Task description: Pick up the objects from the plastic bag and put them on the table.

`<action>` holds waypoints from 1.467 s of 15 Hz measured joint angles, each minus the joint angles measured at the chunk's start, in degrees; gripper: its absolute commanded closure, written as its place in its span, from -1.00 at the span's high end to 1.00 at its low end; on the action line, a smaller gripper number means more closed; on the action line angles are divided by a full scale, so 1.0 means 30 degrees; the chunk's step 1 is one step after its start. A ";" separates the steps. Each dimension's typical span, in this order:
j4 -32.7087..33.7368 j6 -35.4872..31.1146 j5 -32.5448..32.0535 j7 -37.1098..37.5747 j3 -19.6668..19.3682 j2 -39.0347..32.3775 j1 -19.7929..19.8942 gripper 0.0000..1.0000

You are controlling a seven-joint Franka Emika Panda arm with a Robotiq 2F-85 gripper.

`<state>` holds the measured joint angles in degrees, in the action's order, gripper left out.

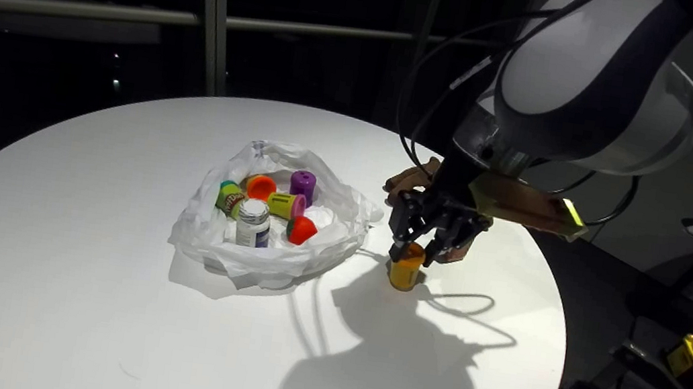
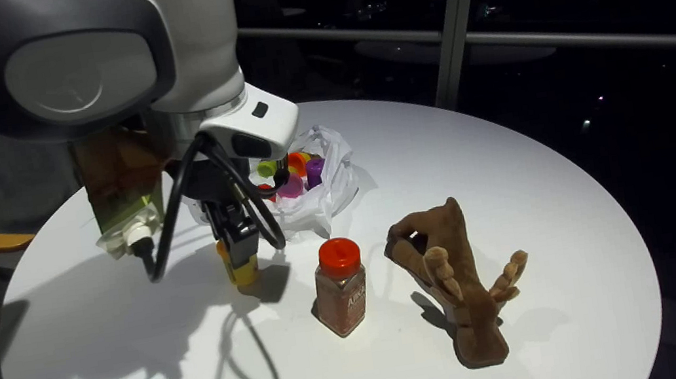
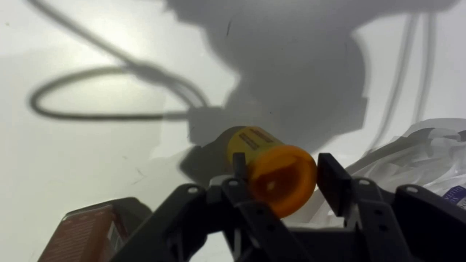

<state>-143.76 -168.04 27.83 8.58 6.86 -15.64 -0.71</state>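
Orange plastic lid [image 3: 284, 181] sits btwn the fingertips [image 3: 329, 169], no visible gap either side, but the claw [image 3: 282, 162] is opening, letting go of the yellow Play-Doh-style tub [image 1: 404, 273] at its top end, body just below the tips. Base is at or just above the round white table [image 1: 66, 304]; can't tell if touching. Step is prob. a set-down. To do it well: square the tub up (seems to lean a bit), ease down till the base is flat, finish spreading the fingertips slowly, then lift straight up w/o dragging the lid. Mind the red-capped spice jar [image 2: 341, 298] near the tub on the way out. White plastic bag [image 1: 341, 234] is next out, w/ more to fetch, e.g. pill bottle [image 1: 253, 230], strawberry [image 1: 301, 230], purple container [image 1: 303, 187]. Brown antlered plush [image 2: 466, 277] is well apart, past the jar.
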 measured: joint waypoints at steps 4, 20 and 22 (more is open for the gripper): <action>-0.0008 -0.0133 0.0065 -0.0252 0.0015 0.0184 0.0141 1.00; 0.8975 0.7983 -1.2947 0.2753 -0.1025 -0.2243 -0.3628 1.00; 1.0628 0.8237 -1.3728 0.2741 -0.1434 -0.3856 -0.4057 1.00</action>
<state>-111.87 -143.33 -13.36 16.80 2.56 -27.21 -12.88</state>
